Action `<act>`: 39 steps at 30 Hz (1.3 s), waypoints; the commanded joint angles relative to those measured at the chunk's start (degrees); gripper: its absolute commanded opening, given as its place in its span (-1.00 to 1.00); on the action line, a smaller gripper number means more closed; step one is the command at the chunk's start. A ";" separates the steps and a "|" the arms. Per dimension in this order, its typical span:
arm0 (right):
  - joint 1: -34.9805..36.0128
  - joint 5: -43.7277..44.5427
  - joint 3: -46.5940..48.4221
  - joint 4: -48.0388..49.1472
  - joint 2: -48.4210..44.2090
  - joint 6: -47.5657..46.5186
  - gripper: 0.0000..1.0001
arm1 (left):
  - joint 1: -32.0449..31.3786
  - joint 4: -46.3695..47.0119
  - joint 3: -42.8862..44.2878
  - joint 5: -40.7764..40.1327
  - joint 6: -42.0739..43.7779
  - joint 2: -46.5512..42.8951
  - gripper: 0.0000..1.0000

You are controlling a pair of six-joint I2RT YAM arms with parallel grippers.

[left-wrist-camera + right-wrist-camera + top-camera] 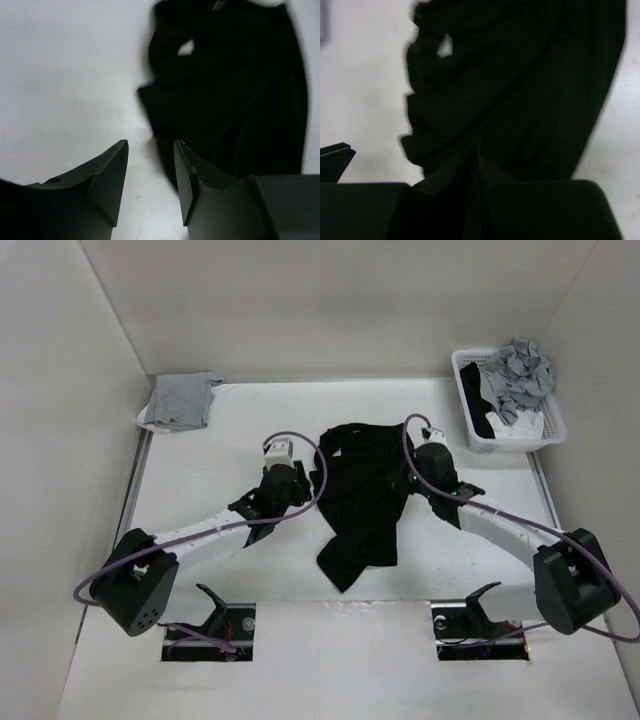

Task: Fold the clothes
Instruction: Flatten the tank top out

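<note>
Soft, even light from above fills the top view, leaving only faint shadows on the white desk (300, 580) beside the black T-shirt (362, 490). Both wrist views are blurred: the T-shirt's edges smear, its folds sink into near-featureless black, and the desk left of it glares pale.

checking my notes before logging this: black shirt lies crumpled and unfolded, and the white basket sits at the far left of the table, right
Not quite. The white basket sits at the far right, not the far left, as the top view shows. The black shirt does lie crumpled and unfolded.
</note>
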 commanded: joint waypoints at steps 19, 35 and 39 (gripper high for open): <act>-1.70 7.52 -2.16 0.34 10.60 0.78 -0.33 | 1.69 13.42 0.75 19.95 -13.28 20.57 -0.26; -1.52 12.53 -1.28 -2.65 9.37 0.78 -0.16 | 7.93 15.36 -1.26 15.21 -14.07 4.51 -0.97; -1.17 8.76 1.17 -2.91 12.88 0.17 -0.22 | 9.34 12.64 -3.02 15.47 -13.63 -1.64 -0.97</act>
